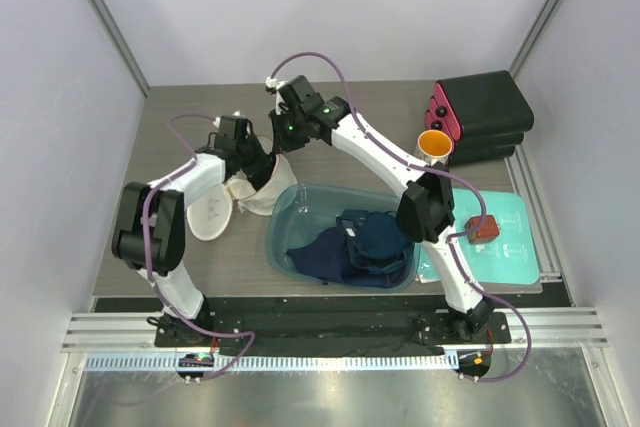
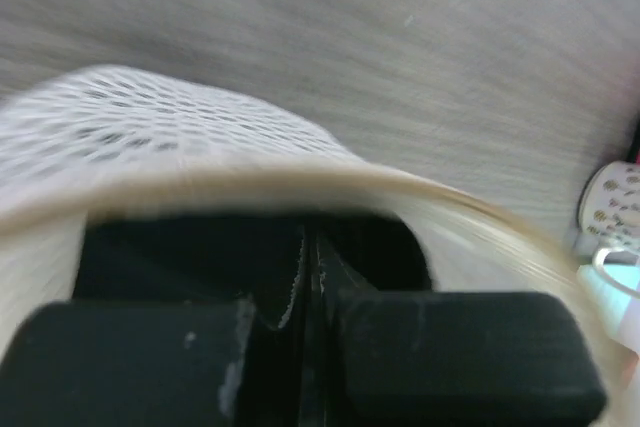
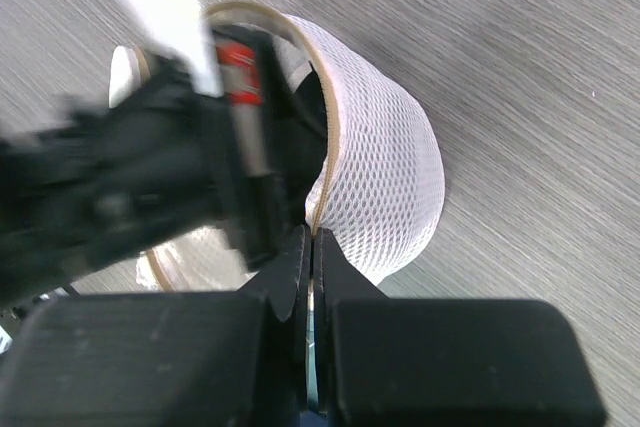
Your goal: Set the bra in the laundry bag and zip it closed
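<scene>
The cream-white mesh laundry bag (image 1: 256, 195) stands open on the table, one disc face (image 1: 210, 215) lying flat to its left. My right gripper (image 1: 281, 147) is shut on its tan zip rim (image 3: 318, 192) and holds the mouth up; the mesh wall (image 3: 385, 157) bulges to the right of my jaws (image 3: 313, 235). My left gripper (image 1: 262, 172) reaches inside the mouth, jaws shut (image 2: 308, 232), with black fabric, apparently the bra (image 2: 150, 252), bunched around the fingertips. The mesh (image 2: 150, 117) and rim (image 2: 450, 197) arch over it. The bra shows in the bag's mouth in the top view.
A teal basin (image 1: 290, 209) with navy-blue clothes (image 1: 355, 245) sits right of the bag. A flat teal pouch (image 1: 505, 242) with a red object (image 1: 481, 228) lies at the right. A black box (image 1: 485, 117) and an orange cup (image 1: 435, 143) stand at the back right.
</scene>
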Controlling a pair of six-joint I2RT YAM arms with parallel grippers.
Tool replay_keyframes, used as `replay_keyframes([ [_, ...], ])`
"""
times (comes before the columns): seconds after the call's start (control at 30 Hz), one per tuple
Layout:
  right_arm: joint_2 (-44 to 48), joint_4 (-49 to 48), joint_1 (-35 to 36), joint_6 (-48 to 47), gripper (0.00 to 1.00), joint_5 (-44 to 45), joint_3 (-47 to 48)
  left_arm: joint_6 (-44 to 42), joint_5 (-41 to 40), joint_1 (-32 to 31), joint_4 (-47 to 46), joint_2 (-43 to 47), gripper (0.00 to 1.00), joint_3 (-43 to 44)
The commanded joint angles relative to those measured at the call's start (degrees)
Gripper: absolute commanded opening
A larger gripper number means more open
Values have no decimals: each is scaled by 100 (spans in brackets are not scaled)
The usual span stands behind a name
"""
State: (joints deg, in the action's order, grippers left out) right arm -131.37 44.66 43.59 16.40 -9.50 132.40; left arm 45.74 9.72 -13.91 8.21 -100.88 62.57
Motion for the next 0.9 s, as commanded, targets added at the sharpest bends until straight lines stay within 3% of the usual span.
replay_keyframes([
  [0.0, 437, -335, -62, 38, 1, -43, -91, -416, -734, -15, 821, 1111, 9, 511],
  [0.1, 411, -371, -79, 56, 1, -140, -100, -557, -1110, -6, 1190, 1623, 28, 398],
  [0.2, 437, -415, -88, 73, 1, -175, -153, -627, -1130, 3, 1175, 2247, 34, 135],
  [0.3, 489, -441, -79, 82, 1, -219, -205, -549, -606, 64, 1052, 2450, 32, 10],
  [0.5, 674, -599, -79, 196, 1, -307, -434, -30, 739, 134, 139, 1722, 21, -183],
  [0.87, 833, -714, -70, 723, 1, -491, -241, 840, 1656, 108, -1637, 237, 16, -385],
])
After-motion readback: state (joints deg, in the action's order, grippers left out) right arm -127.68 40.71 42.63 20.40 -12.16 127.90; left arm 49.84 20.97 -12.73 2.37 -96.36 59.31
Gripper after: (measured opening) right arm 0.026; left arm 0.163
